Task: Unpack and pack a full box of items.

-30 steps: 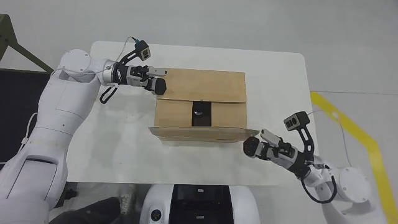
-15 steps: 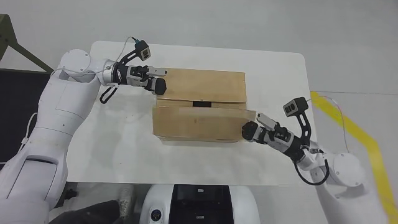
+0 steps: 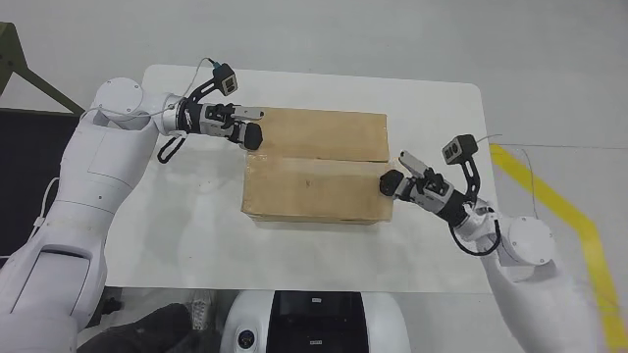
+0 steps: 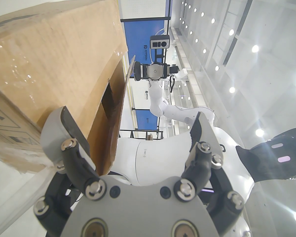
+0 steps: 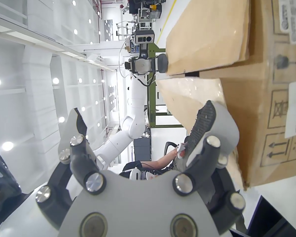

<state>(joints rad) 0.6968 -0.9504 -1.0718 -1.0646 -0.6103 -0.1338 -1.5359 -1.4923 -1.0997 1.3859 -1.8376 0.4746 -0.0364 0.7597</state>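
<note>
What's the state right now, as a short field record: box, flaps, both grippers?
Box: cardboard box on the white table
Far side: far flap folded down
Near side: near flap folded down, with a narrow dark slit between the two flaps
Left: left gripper open, at the far flap's left corner, one finger against the cardboard
Right: right gripper open, one finger on the near flap's right end
Contents: hidden under the flaps

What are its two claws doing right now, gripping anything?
Left gripper: open, holding nothing, beside the box.
Right gripper: open, holding nothing, touching the box's near flap.
</note>
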